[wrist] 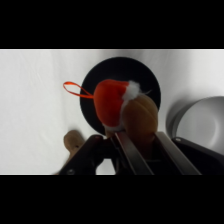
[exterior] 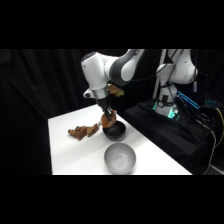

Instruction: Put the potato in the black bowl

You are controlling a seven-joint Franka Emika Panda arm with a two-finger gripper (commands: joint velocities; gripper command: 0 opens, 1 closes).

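Surface: white surface (exterior: 65, 150) against a dark curtained background, with the arm's base at the upper right of the side view.
Gripper: gripper (wrist: 141, 136) comes down from above over the far middle of the surface; its two fingers (wrist: 129, 150) are closed on the potato.
Potato: orange-brown potato (wrist: 140, 117) sits between the fingers, held up off the surface, directly above the black bowl in both views; in the side view it (exterior: 108, 119) hangs just over the bowl's rim.
Black bowl: glossy black bowl (wrist: 90, 100) lies below the gripper; in the side view it (exterior: 116, 132) stands between the brown pieces and the surface's right edge.
Red object: a red rounded thing (wrist: 107, 102) with a white tuft and a thin red loop shows next to the potato, over the bowl; I cannot tell whether it rests in the bowl.
Grey bowl: larger grey metallic bowl (exterior: 120, 158) stands near the front, in front of the black bowl.
Brown pieces: dark knobbly pieces (exterior: 82, 131) lie left of the black bowl.
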